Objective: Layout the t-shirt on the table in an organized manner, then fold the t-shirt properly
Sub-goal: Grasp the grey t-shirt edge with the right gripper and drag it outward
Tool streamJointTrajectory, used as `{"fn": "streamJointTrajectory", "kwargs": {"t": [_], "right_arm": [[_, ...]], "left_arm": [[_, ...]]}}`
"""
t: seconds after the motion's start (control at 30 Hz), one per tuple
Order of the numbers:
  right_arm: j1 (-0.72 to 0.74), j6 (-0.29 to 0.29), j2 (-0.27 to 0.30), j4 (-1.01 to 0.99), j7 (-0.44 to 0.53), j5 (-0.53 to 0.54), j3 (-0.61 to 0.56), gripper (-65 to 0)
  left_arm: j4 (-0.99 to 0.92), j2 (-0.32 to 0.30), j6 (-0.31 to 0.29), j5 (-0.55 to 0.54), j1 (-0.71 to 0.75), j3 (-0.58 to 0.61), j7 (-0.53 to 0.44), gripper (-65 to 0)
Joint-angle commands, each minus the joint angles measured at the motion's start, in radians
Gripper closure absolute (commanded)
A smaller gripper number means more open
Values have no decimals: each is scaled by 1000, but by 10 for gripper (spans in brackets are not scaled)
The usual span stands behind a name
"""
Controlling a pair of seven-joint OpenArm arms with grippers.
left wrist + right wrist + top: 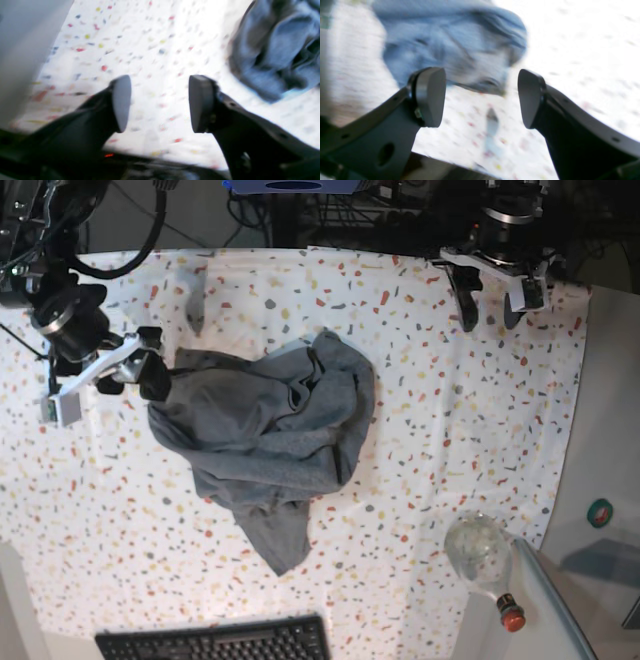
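Observation:
The grey t-shirt [265, 435] lies crumpled in a heap in the middle of the speckled table [450, 430]. My right gripper [148, 368] is open and empty at the heap's left edge; whether it touches the cloth I cannot tell. In the right wrist view the gripper [482, 97] is open, with the t-shirt [450, 42] just beyond its pads over the table [570, 37]. My left gripper [488, 312] is open and empty at the far right, well apart from the shirt. In the left wrist view it [160, 102] hangs over the table [150, 37], with the t-shirt [280, 47] at upper right.
A black keyboard [215, 642] lies at the front edge. A clear bottle with a red cap [485, 560] lies at the front right corner. A plain grey side surface [610, 430] runs along the right, with a small round green thing [600, 512] on it.

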Motion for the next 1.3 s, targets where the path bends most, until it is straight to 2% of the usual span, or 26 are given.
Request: {"fn": "streamJointTrajectory", "kwargs": {"t": [0.0, 0.07, 0.2, 0.37, 0.63, 0.67, 0.73, 0.77, 0.83, 1.03, 1.17, 1.27], "right_arm": [[42, 3, 1, -7, 4, 9, 20, -425], [101, -15, -6, -75, -27, 9, 51, -425], [191, -153, -15, -269, -41, 9, 88, -426], [216, -158, -12, -369, -2, 12, 80, -429], [240, -155, -30, -412, -5, 14, 75, -419], [242, -146, -30, -412, -14, 14, 65, -389], [243, -107, -29, -414, -44, 14, 32, -281], [243, -86, -29, -412, -57, 14, 25, -203], [240, -52, -29, -404, -84, 14, 39, 0], [197, -44, -21, -289, -123, 14, 148, 0], [162, -44, 39, -127, -125, 14, 161, 0], [137, -49, 62, -72, -125, 11, 161, 0]], "left_arm": [[6, -9, -2, -40, -4, 12, -20, -352], [-20, -37, -2, -117, -32, 46, -20, -327], [-89, -130, -2, -258, -90, 151, -18, -265], [-168, -165, -2, -310, -150, 228, -18, -239], [-247, -159, -2, -310, -214, 242, -18, -242], [-247, -159, -2, -310, -219, 242, -18, -242], [-247, -159, -2, -310, -224, 242, -18, -242], [-247, -162, -2, -312, -225, 242, -18, -242], [-247, -165, -2, -310, -224, 242, -18, -242], [-249, -196, -2, -308, -196, 257, -18, -237], [-267, -210, -2, -308, -187, 270, -24, -235], [-292, -210, -2, -308, -193, 267, -26, -235]]}}
